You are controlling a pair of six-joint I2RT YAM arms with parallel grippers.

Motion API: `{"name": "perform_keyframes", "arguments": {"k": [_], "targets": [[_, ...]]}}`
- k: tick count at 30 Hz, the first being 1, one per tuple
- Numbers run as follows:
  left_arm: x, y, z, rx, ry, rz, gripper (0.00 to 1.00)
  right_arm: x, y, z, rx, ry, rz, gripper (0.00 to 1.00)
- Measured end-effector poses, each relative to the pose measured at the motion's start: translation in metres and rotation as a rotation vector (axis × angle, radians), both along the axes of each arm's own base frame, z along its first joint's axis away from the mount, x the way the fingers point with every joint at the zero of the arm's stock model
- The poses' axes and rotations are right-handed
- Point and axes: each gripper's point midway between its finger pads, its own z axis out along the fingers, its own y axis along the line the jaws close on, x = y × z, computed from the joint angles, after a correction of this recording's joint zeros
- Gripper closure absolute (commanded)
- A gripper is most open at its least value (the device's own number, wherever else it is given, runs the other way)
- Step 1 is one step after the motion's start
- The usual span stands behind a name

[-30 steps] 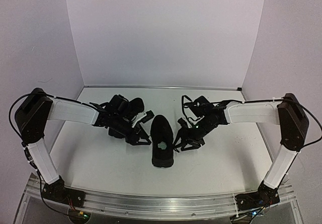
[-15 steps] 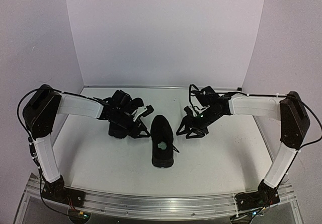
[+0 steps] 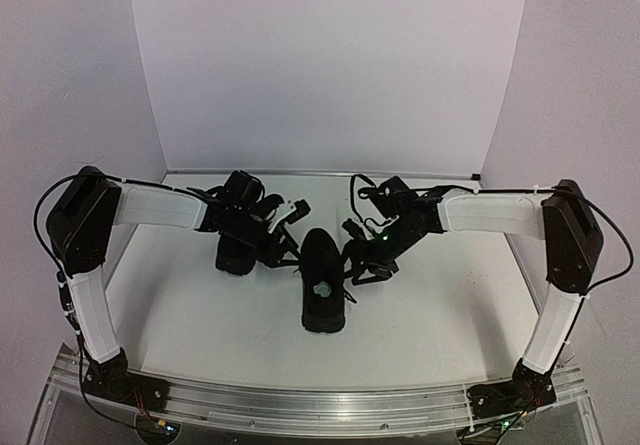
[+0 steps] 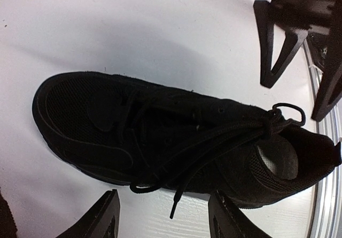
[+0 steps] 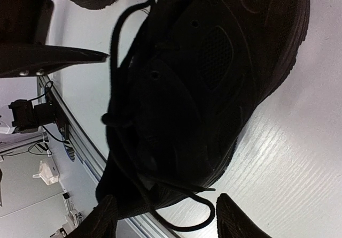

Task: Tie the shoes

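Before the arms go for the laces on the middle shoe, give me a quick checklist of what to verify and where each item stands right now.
1. Middle shoe upright on its sole, opening facing up: ok.
2. Lace end lying loose beside the shoe, free to grab: ok.
3. Left end effector open and empty: ok.
4. Right end effector open and empty: ok.
5. Laces free of any knot near the tongue: cannot tell; the strands cross and loop there.
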Motion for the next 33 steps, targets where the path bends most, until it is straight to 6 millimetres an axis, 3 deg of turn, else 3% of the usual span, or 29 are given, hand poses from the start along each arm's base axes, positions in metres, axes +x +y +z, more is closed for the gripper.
{"name": "perform_keyframes", "arguments": {"k": [10, 19, 25, 29, 33], "targets": [[0.02, -0.017, 0.023, -0.045, -0.056, -0.013, 0.45, 0.005, -0.008, -0.031, -0.09, 0.015, -0.019, 0.5], [0.013, -0.014, 0.013, -0.022, -0.03, -0.033, 0.47, 0.027, -0.011, -0.023, -0.136, -0.051, -0.082, 0.57], [-0.002, -0.003, -0.011, 0.021, 0.035, -0.035, 0.47, 0.049, -0.028, -0.023, -0.164, -0.072, -0.15, 0.59], [-0.012, 0.007, -0.022, 0.053, 0.078, -0.011, 0.43, 0.069, -0.036, -0.021, -0.159, -0.082, -0.184, 0.5], [-0.018, 0.018, -0.008, 0.055, 0.092, 0.055, 0.34, 0.073, -0.033, -0.011, -0.106, -0.077, -0.164, 0.4]]}}
